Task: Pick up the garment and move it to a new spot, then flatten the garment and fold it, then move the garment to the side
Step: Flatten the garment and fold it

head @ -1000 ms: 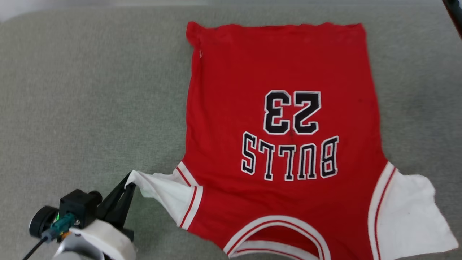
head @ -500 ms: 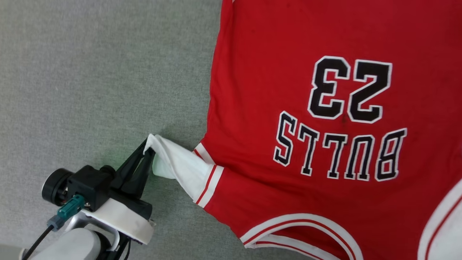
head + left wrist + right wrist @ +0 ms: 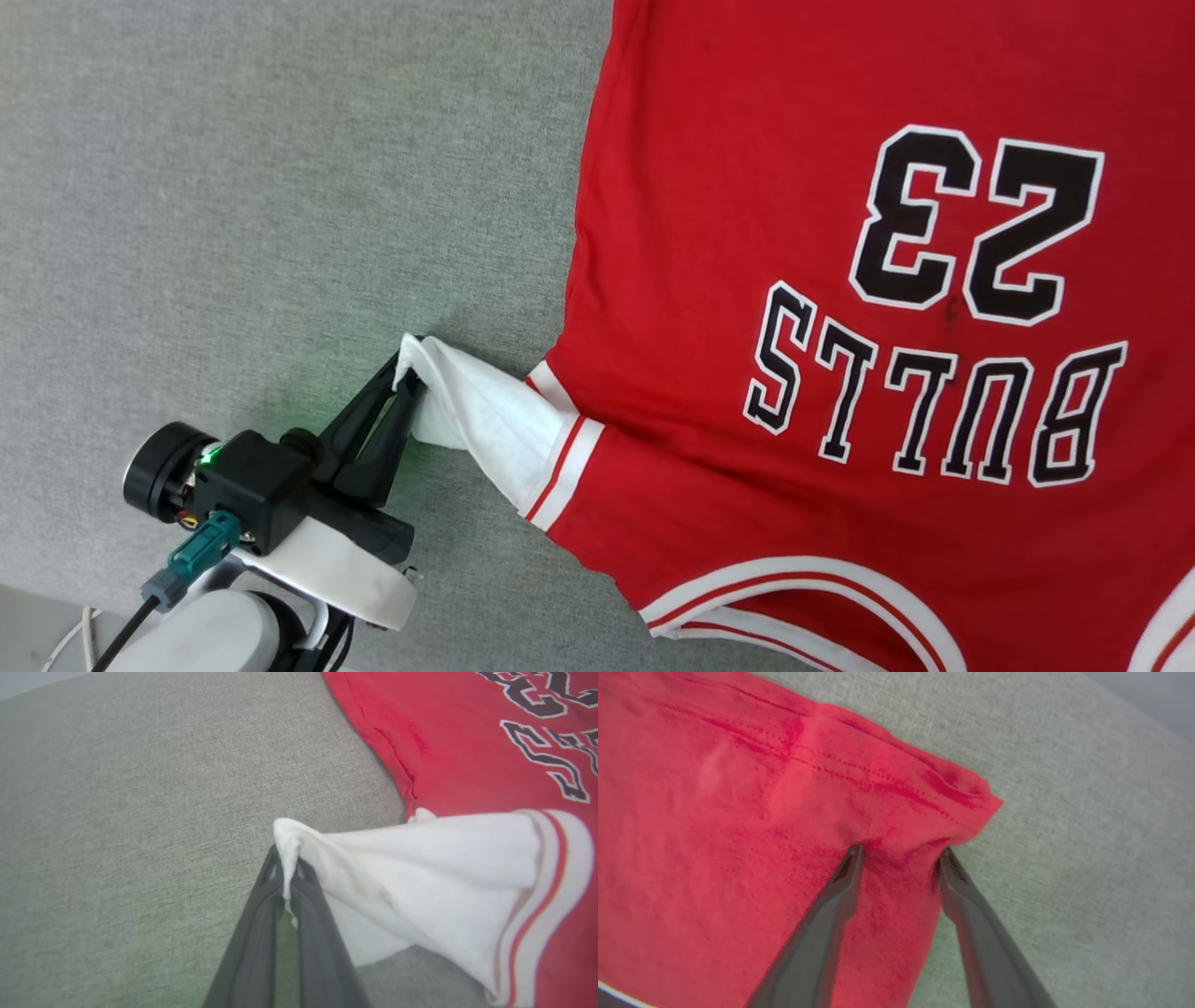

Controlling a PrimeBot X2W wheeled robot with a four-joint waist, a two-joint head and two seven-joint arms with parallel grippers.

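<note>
The garment [image 3: 794, 233] lay spread flat on the grey fabric surface [image 3: 233, 187] ahead of me and to my right, printed face up. From my head its black lettering [image 3: 934, 401] and the number [image 3: 976, 224] above it read upside down, and the white-and-red neckline trim [image 3: 803, 579] curved along the edge nearest me. My left pincer [image 3: 406, 359] was clamped shut on the outer tip of the white sleeve [image 3: 485, 420] on my left side. The two dark fingers met on a thin fold of the cloth, and a little white tuft stood up past their tips. The sleeve ran taut from that pinch to its striped cuff band [image 3: 560, 467] at the red body. It was gathered into a narrow cone and lifted off the surface, with grey showing beneath its lower edge in the left wrist view. A teal connector [image 3: 196, 551] with a dark cable sat on the wrist behind that pincer. My right pincer [image 3: 901, 851] was at a far part of the garment, by a corner of the red hem [image 3: 971, 798] where the stitched edge met the grey surface. Its fingers stood apart, not closed on anything. Both tips pressed down into the red cloth, and a small ridge of it was bunched up between them. The red fabric around them was lightly wrinkled, and the rest of the body lay smooth against the surface.
</note>
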